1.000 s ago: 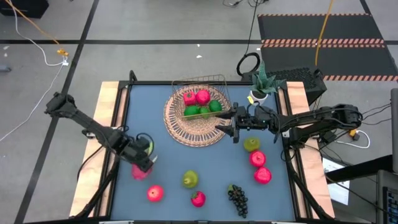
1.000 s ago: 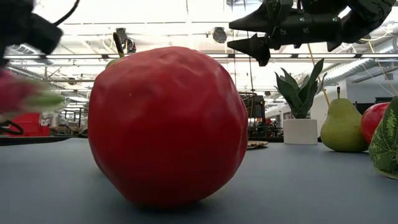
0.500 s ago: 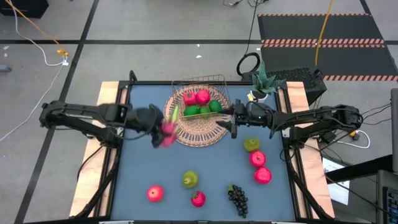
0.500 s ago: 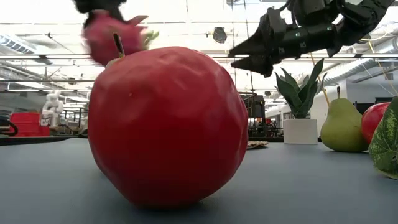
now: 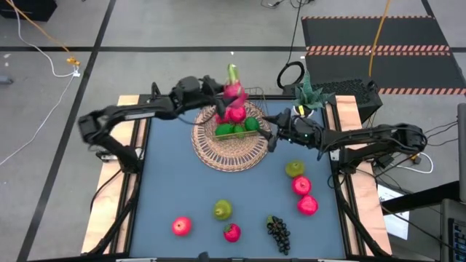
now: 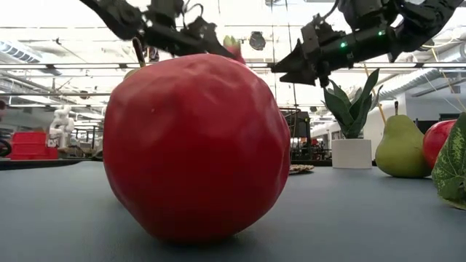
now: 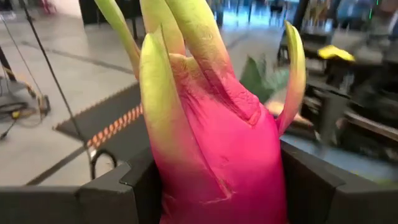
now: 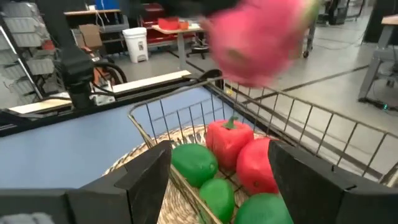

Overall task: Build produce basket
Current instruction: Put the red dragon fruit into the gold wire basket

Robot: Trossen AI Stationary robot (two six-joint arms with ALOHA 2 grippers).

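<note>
My left gripper (image 5: 227,93) clamped on dragon fruit (image 5: 233,90), held above basket (image 5: 237,116) at table's far side. Fruit long axis roughly upright, green tips (image 7: 174,37) pointing away from my fingers (image 7: 112,193), pink body between them. My right gripper (image 5: 274,135) just right of basket, jaws apart, empty. Strawberry (image 8: 227,140), apple (image 8: 255,167), limes (image 8: 194,163) inside basket on wicker mat (image 5: 226,154).

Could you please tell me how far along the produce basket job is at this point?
Done: red fruits and green limes already sit in the basket. In hand: the left end effector holds the dragon fruit above it; the right end effector waits open beside the wicker mat. Left on the table: pears, apples, a strawberry and grapes.
</note>
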